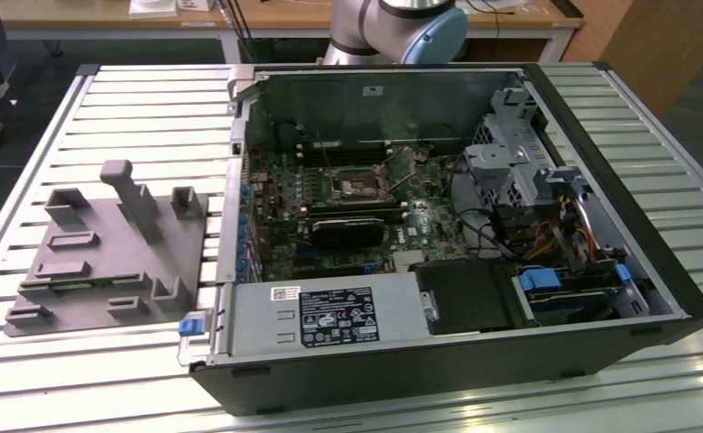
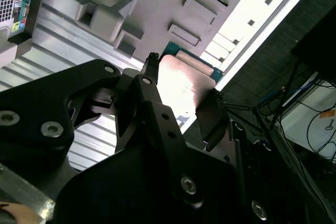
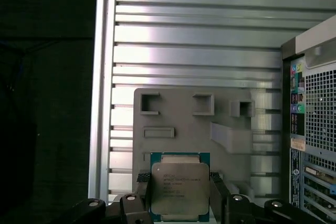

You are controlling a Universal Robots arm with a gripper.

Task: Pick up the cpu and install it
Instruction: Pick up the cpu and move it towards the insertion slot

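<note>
Slatted metal table [image 1: 146, 108] carrying grey fixture [image 1: 87, 271] and open computer case [image 1: 472, 361], gripper [image 3: 180, 192] pinching cpu [image 3: 180, 184], arm [image 1: 400, 23] being cropped at exterior view's top edge.

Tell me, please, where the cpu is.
In both wrist views, the cpu is held in the gripper, with the grey fixture plate behind it and the computer case alongside.

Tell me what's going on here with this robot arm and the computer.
The arm's gripper is shut on the cpu, pinching it by two opposite edges with its shiny top towards the first wrist camera. The cpu hangs in the air above the grey fixture plate, not touching it. The open computer case lies beside that fixture on the slatted table. The cpu is not yet installed.
</note>
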